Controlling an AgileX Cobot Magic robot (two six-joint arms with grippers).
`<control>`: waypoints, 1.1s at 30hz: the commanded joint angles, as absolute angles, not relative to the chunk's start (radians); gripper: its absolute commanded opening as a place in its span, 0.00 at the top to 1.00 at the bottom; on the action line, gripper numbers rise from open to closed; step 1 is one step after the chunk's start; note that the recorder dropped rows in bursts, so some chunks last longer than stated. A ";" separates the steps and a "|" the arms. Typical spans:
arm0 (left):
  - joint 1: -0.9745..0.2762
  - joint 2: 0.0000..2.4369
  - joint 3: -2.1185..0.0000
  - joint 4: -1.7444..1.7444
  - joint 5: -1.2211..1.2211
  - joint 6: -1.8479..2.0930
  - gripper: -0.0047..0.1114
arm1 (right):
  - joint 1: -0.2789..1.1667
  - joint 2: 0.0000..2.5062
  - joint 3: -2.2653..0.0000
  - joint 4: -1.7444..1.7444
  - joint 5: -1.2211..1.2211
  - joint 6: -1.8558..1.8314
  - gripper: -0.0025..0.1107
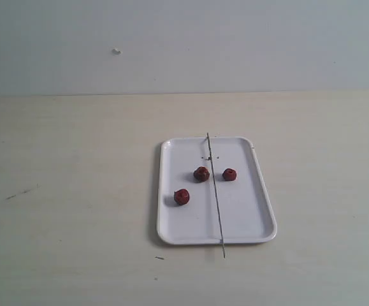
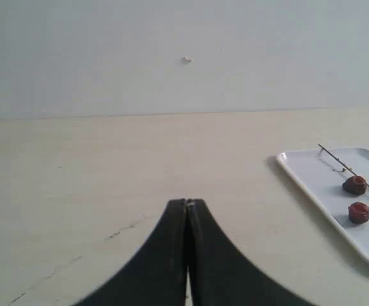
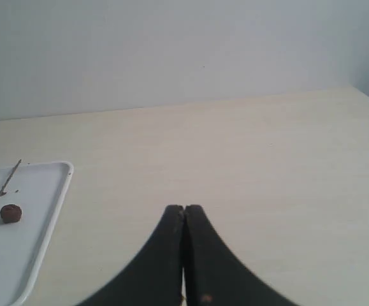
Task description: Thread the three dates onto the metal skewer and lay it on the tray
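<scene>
Both grippers, left (image 2: 187,203) and right (image 3: 183,208), sit pressed together, holding nothing, over bare table (image 1: 76,191). Three loose dates (image 1: 201,173) lie on the tray (image 1: 248,217) around the skewer (image 1: 215,194), whose near tip overhangs the rim. Neither arm shows in the exterior view.

A flat white rectangular plastic tray (image 1: 248,220) lies on a pale wooden table (image 1: 63,191). A thin grey metal skewer (image 1: 216,194) lies lengthwise across the tray, overhanging both short rims. Three wrinkled dark red dates rest on the tray: one (image 1: 201,173) touching the skewer, another (image 1: 229,174) just across it, the third (image 1: 181,196) nearer the tray's long edge.
</scene>
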State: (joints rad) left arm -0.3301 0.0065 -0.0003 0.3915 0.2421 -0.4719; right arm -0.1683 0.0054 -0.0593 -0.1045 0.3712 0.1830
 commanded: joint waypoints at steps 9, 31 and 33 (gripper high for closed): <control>-0.328 0.000 0.000 0.384 0.242 -0.472 0.96 | -0.174 0.000 -0.055 -0.109 0.353 0.184 0.98; -0.328 0.000 0.000 0.384 0.242 -0.472 0.96 | -0.174 0.000 -0.055 -0.301 0.193 0.197 0.98; -0.328 0.000 0.000 0.384 0.242 -0.472 0.96 | -0.174 0.000 -0.055 -0.171 0.113 0.264 0.98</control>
State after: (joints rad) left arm -0.3301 0.0065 -0.0003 0.3915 0.2421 -0.4719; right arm -0.1683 0.0054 -0.0593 -0.3087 0.2252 0.1801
